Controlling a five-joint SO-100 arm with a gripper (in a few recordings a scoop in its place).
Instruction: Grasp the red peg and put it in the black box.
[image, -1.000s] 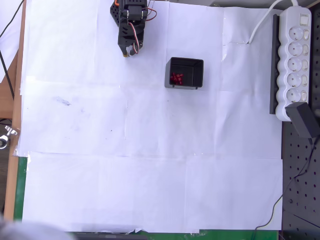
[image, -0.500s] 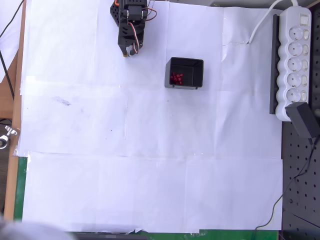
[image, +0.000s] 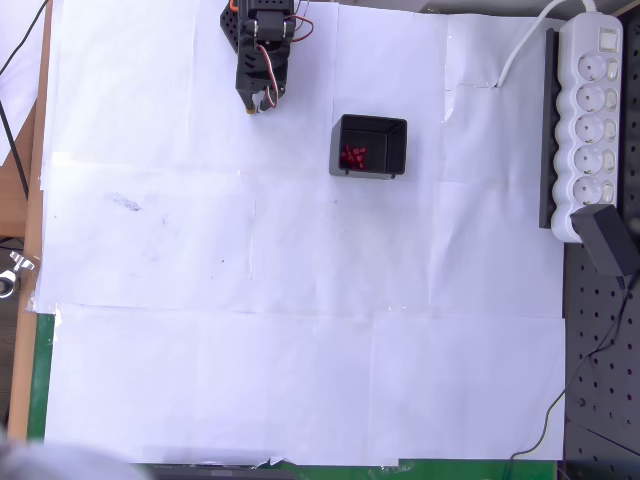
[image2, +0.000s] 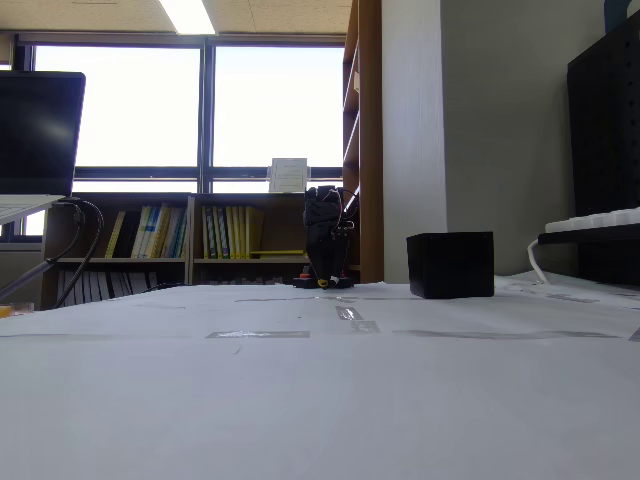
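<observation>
The only red pegs (image: 352, 156) I can see sit in a small cluster on the floor of the black box (image: 400, 148), toward its left wall in the overhead view; I find no loose peg on the white paper (image: 300, 330). Too small to count, so I won't give a number.

From the gripper (image: 262, 104) the box lies to the right and a little down in the overhead view, well apart, with bare paper between them. In the fixed view the gripper (image2: 323, 283) hangs tips-down close to the paper, left of the box (image2: 450, 264).

The fingertips look close together, but I cannot tell whether they are parted, and I see nothing held.

My judgement: with no peg outside, there is nothing to reach for. Open room lies left and below; the power strip (image: 588, 120) stays far right.
</observation>
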